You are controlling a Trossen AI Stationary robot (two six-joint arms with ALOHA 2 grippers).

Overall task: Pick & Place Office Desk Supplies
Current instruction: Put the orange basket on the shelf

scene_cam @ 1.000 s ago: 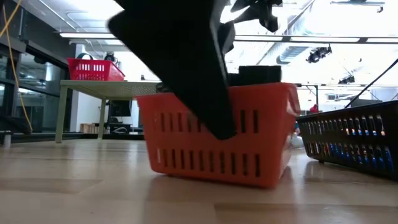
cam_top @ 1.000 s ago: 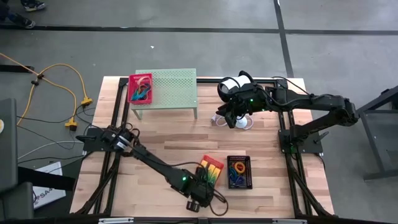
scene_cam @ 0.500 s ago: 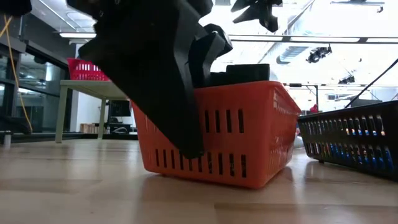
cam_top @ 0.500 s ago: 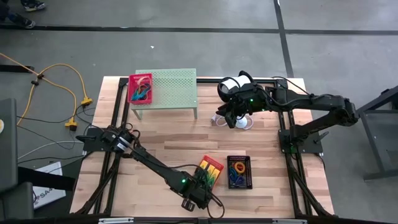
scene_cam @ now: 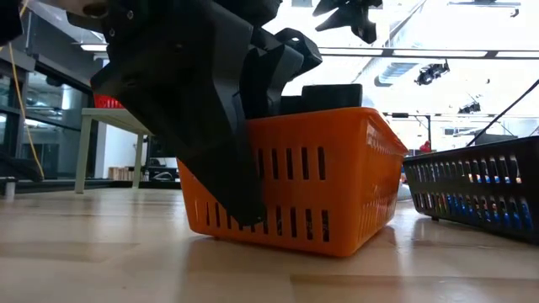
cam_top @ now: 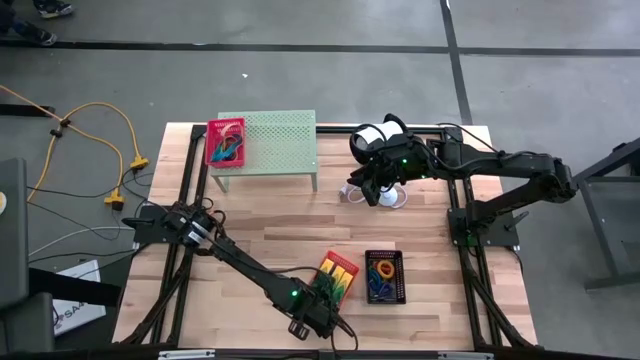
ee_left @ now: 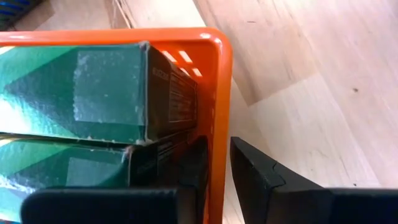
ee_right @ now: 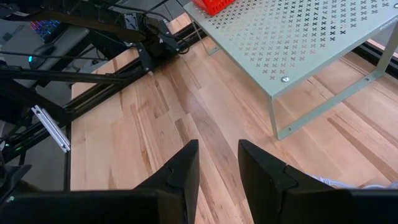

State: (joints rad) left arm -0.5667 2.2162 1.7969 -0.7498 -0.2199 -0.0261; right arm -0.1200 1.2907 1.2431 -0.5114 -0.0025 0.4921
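Turned slightly since a second ago, the orange basket [scene_cam: 290, 181] sits flat on the table, the left gripper's [ee_left: 214, 171] fingers astride its rim.
Left gripper's jaws are nearly closed, astride the basket's rim wall, 1 finger inside and 1 outside; in the low view the basket's near side rests on the wooden table [cam_top: 270, 225]. At least 3 green-and-yellow packs [ee_left: 74, 93] stand side by side inside it. Just beside it stands the black basket [cam_top: 384, 276] with coloured loops [cam_top: 381, 272] in it, and the red basket [cam_top: 225, 141] with more loops rests on the pale-green perforated stand [cam_top: 280, 140] at the table's back. Right gripper [ee_right: 217, 165] hangs above the white cylinder device [cam_top: 392, 196] near the stand, jaws a narrow gap apart, holding nothing.
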